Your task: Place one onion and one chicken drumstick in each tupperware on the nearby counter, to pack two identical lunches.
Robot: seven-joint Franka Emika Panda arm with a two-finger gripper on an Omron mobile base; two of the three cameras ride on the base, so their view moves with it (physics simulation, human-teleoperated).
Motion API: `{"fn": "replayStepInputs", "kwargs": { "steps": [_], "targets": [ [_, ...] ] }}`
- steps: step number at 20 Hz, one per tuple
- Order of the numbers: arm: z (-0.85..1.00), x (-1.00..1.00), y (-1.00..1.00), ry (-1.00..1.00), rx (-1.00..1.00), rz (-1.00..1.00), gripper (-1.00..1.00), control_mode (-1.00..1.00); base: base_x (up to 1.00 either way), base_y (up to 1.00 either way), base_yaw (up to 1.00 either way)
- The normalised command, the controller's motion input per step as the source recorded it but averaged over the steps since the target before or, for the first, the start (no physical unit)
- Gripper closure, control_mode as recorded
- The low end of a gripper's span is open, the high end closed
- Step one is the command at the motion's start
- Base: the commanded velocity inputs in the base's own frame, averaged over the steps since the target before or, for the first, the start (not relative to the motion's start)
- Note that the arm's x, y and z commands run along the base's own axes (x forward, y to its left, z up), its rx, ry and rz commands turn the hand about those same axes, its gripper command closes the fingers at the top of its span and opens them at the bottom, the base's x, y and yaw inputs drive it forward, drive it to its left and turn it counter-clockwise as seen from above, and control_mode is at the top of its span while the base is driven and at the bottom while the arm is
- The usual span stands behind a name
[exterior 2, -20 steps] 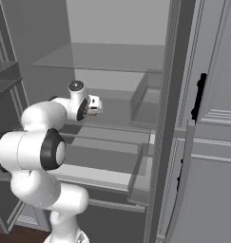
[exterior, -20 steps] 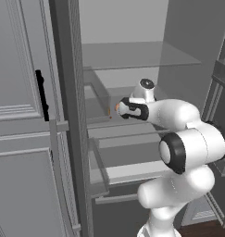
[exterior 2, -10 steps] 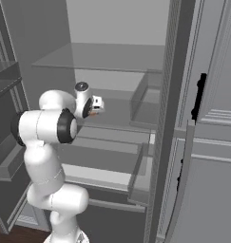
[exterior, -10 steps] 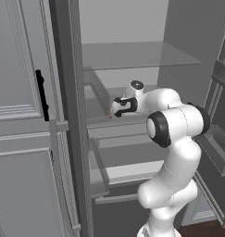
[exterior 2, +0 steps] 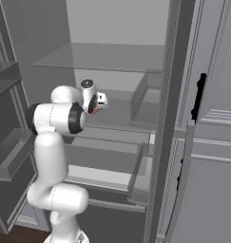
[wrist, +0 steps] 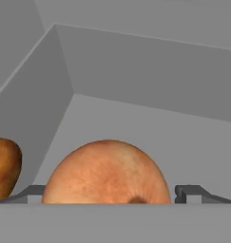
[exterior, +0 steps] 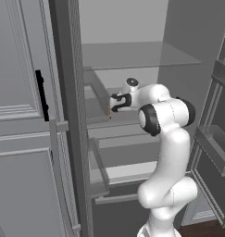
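My gripper [wrist: 107, 192] is open inside a grey bin on a fridge shelf. A round orange-brown onion [wrist: 106, 172] lies on the bin floor between the two dark fingertips [wrist: 190, 192], close to the camera. At the left edge of the hand view sits a second orange-brown rounded piece [wrist: 4, 166], cut off by the frame; I cannot tell whether it is an onion or a chicken drumstick. From the base, the gripper [exterior: 115, 102] [exterior 2: 101, 99] reaches into the left-hand shelf bin. The tupperware and the counter are out of view.
The bin's grey walls [wrist: 136, 71] close in at the back and left. A glass shelf [exterior: 137, 55] hangs above the hand. The fridge's door post [exterior: 67, 115] stands left of the arm, a drawer [exterior: 100, 162] lies below, and door racks [exterior: 213, 148] are at the right.
The arm has stretched forward and to the left, carrying the hand deeper into the shelf bin. The jaws have stayed open.
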Motion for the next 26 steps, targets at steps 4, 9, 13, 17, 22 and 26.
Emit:
{"fn": "replayStepInputs", "kwargs": {
  "steps": [4, 9, 13, 17, 22, 26],
  "targets": [
    [-0.58, 0.08, 0.00, 0.04, -0.02, 0.00, 1.00, -1.00, 0.00, 0.00, 0.00],
    [-0.87, -0.18, 0.05, 0.14, -0.08, 0.00, 1.00, -1.00, 0.00, 0.00, 0.00],
    [-0.61, -0.86, 0.01, 0.00, -0.06, 0.00, 1.00, -1.00, 0.00, 0.00, 0.00],
    [-0.52, -1.00, -0.24, -0.15, -0.05, -0.03, 1.00, -1.00, 0.00, 0.00, 0.00],
    [-0.10, -1.00, -0.41, -0.23, -0.01, -0.02, 1.00, -1.00, 0.00, 0.00, 0.00],
    [0.11, -1.00, -0.39, -0.30, 0.00, 0.00, 1.00, -1.00, 0.00, 0.00, 0.00]
  ]
}}
